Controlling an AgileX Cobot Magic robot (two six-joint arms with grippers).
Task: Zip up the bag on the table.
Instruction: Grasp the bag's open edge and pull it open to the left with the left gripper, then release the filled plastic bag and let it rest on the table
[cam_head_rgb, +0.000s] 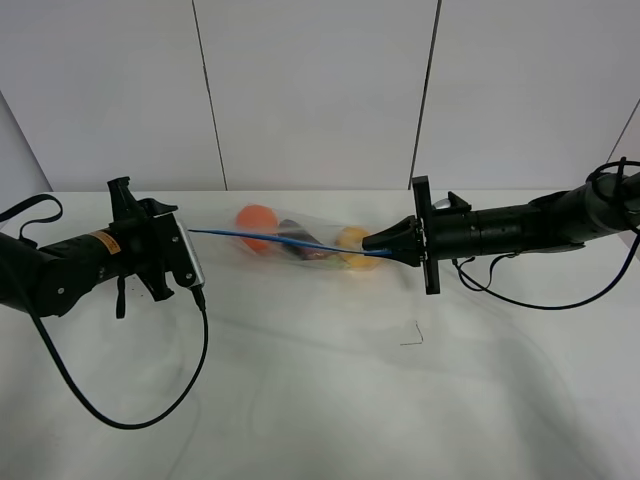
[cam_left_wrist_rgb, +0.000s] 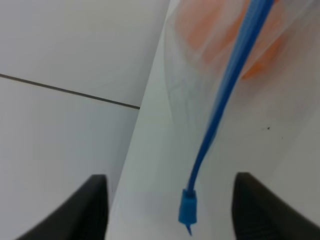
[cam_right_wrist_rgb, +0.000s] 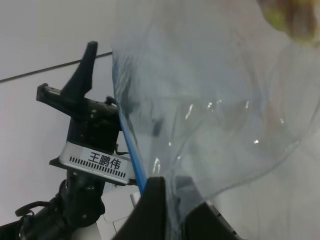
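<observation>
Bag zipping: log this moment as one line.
bag: on table, blue strip straight | left hand: open, slider between fingers | right hand: shut on bag | zip: cannot tell

A clear, floppy rectangular plastic zip bag lies on the large white matte tabletop, near the far edge and midway between the side edges. The left gripper is at its left end and the right gripper at its right end. A small thin dark mark lies in front of the bag.

Broad open surface lies in front of the bag; the left arm's cable loops across it, the wall close behind.
</observation>
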